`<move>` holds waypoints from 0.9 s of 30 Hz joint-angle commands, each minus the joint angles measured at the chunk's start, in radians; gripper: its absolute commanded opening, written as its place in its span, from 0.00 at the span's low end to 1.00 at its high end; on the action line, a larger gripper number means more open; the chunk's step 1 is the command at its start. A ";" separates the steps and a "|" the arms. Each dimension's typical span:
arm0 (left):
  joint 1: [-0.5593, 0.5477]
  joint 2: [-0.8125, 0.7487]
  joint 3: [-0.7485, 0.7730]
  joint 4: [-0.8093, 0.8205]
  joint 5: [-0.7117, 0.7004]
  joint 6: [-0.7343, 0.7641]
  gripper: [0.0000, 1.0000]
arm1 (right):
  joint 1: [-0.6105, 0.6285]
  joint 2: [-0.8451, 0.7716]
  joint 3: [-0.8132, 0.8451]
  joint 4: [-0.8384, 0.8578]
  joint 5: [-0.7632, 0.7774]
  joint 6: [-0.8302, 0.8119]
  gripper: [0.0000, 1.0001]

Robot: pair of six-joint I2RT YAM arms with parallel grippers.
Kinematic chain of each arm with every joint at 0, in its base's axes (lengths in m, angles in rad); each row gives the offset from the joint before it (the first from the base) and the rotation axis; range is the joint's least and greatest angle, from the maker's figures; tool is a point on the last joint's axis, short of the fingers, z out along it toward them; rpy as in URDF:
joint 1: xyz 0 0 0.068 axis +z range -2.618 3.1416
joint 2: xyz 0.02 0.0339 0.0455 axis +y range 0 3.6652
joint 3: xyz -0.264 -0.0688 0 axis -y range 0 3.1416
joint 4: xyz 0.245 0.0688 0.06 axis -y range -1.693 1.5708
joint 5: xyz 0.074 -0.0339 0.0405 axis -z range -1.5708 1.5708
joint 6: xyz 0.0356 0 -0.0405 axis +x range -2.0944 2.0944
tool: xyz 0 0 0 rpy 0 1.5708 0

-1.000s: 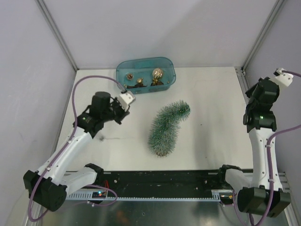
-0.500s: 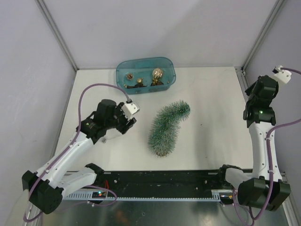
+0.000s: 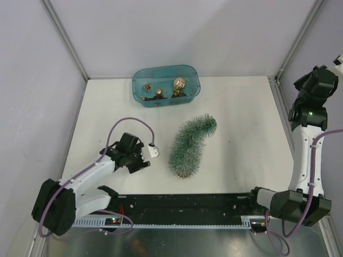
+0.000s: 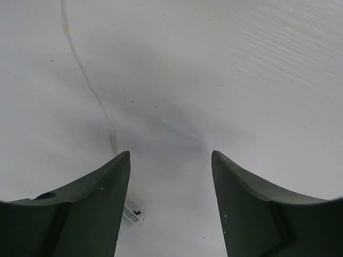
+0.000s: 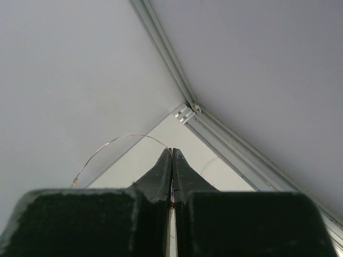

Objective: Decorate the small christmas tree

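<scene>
Left arm [image 3: 91, 172] nearer now, jaws wide above white tabletop [image 4: 241, 64]; right jaws closed, perhaps on wire [image 5: 134, 135].

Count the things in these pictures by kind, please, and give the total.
small christmas tree: 1
teal tub: 1
ornaments in the tub: 3 clear, perhaps more
wire lying on the table: 1
curved wire held by the shut right tool: 1
Total: 7 at least

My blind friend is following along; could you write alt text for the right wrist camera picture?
The right end effector, shut, pinches a thin wire that arcs away to the left. Behind it, grey walls meet at a metal frame corner.
</scene>
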 commanded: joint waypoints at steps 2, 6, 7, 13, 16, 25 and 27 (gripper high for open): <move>0.077 0.047 0.012 0.202 -0.028 0.049 0.63 | -0.006 -0.008 0.054 0.006 0.037 -0.017 0.00; 0.168 0.049 0.063 0.221 -0.003 0.067 0.60 | -0.030 0.006 0.055 0.003 0.034 0.001 0.00; 0.185 0.046 0.064 0.223 -0.003 0.085 0.60 | -0.039 0.009 0.056 0.004 0.023 0.017 0.00; 0.225 0.043 -0.001 0.158 0.020 0.213 0.62 | -0.100 0.026 0.077 0.001 -0.032 0.085 0.00; 0.236 0.031 -0.019 0.123 0.045 0.252 0.60 | -0.126 0.044 0.120 -0.014 -0.033 0.108 0.00; 0.252 0.118 0.057 0.017 0.143 0.280 0.46 | -0.164 0.090 0.216 -0.027 -0.116 0.183 0.00; 0.252 0.180 0.086 0.017 0.142 0.264 0.38 | -0.163 0.086 0.212 -0.020 -0.127 0.188 0.00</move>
